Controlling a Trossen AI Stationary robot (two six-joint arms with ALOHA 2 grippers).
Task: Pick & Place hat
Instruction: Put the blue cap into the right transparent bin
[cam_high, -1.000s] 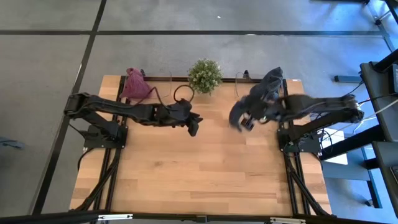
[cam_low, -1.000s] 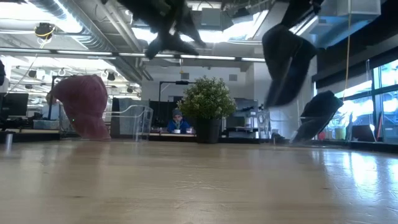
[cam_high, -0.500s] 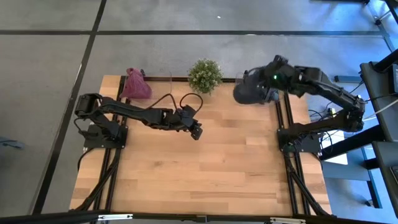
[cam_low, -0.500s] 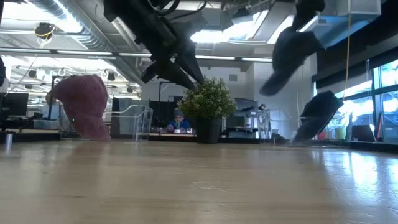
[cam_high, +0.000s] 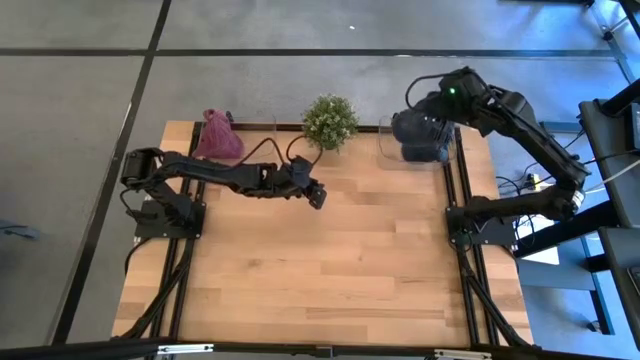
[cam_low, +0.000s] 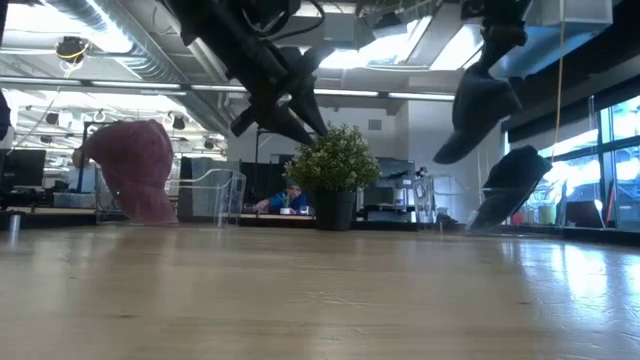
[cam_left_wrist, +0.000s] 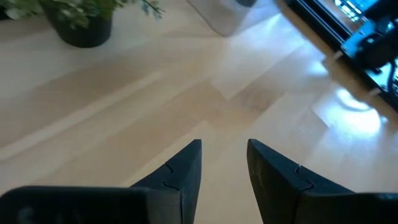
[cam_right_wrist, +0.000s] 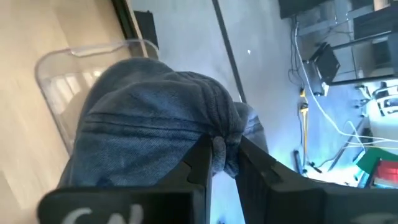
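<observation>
1. Now, up at the far right corner of the bench (cam_high: 330, 270), the right gripper (cam_right_wrist: 222, 155) is clamped on a dark blue denim hat (cam_high: 418, 134), its fingers pinching a bunched fold of the fabric.
2. From above, that hat hangs right over a clear plastic stand (cam_high: 385, 140) at the bench's back edge; the right wrist view shows the stand's curved transparent rim (cam_right_wrist: 59, 81) just beyond the hat's crown.
3. Down at table height, the hat (cam_low: 478, 112) dangles well above the wood, drooping from the gripper, clear of the bench surface.
4. Behind it in that level view, a second dark hat (cam_low: 512, 182) sits tilted on the stand near the right side.
5. Over on the left, the left gripper (cam_left_wrist: 222, 160) hovers above the bench near its middle, fingers apart with a narrow gap between them and nothing held.
6. From above, the left gripper (cam_high: 314, 193) sits just in front of the small potted plant (cam_high: 330, 121), which stands at the back edge between the two stands.
7. A pink-maroon hat (cam_high: 217, 137) rests on the stand at the far left corner, well apart from both grippers.
8. In the room beyond the plant, a person (cam_low: 287, 197) is seated at a desk.
</observation>
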